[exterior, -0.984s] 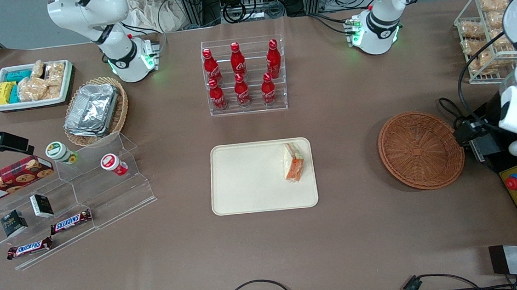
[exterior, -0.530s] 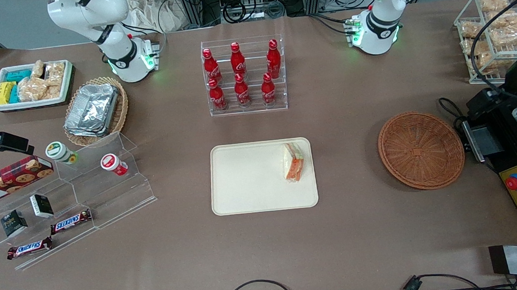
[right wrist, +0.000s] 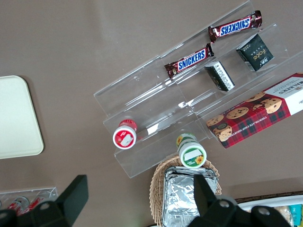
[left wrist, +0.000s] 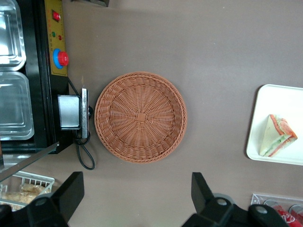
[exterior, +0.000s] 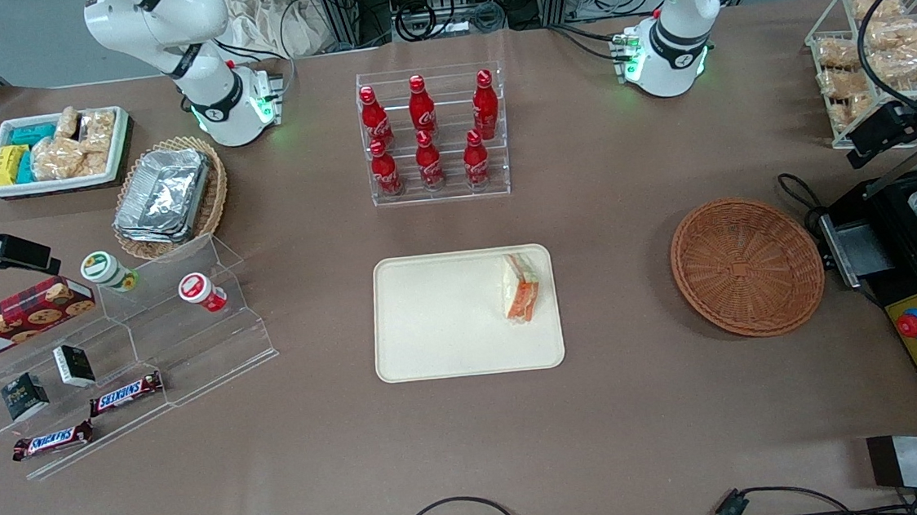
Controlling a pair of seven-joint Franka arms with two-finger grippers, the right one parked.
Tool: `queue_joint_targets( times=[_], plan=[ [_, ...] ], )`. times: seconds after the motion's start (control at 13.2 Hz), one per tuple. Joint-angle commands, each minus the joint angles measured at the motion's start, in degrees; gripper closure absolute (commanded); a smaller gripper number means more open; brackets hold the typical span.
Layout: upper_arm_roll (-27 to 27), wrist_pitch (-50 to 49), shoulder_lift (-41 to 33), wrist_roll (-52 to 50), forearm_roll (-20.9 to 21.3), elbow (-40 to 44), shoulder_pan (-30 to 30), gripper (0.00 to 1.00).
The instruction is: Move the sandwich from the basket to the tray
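My gripper [left wrist: 135,194] is open and it holds nothing; the two fingers [left wrist: 68,191] stand wide apart in my wrist view. In the front view only a dark part of it shows, at the working arm's end of the table, high above the table edge, near the wire rack of bagged snacks [exterior: 872,53].

Nearest to my gripper is the basket [left wrist: 140,116]. It lies on the table in front of my fingers and it is empty; I see only the woven bottom.

Farther on, toward the middle of the table, lies the tray [exterior: 466,312]. The sandwich [exterior: 520,287] rests on it, at the end of the tray that is closer to the basket. In the front view its long axis runs from nearer the camera to farther from it, along the short side of the tray, and the coloured filling edge faces the basket.

So the sandwich lies from my gripper past the basket, well apart from me. I judge that the placing is already done, and no grasp is needed now. The coming move is, I think, only a retreat, and nothing stands between my fingers.
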Motion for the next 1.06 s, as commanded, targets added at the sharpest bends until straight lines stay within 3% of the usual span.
queue_joint_targets(
  times=[0.0, 0.53, 0.98],
  plan=[
    [0.34, -1.05, -2.02, 4.20, -0.62, -1.07, -0.76, 0.00],
    [0.34, -0.97, -2.20, 3.33, -0.62, -0.37, -4.79, 0.00],
    [0.26, -0.97, -1.94, 3.15, -0.70, -0.37, -4.80, 0.00]
  ],
)
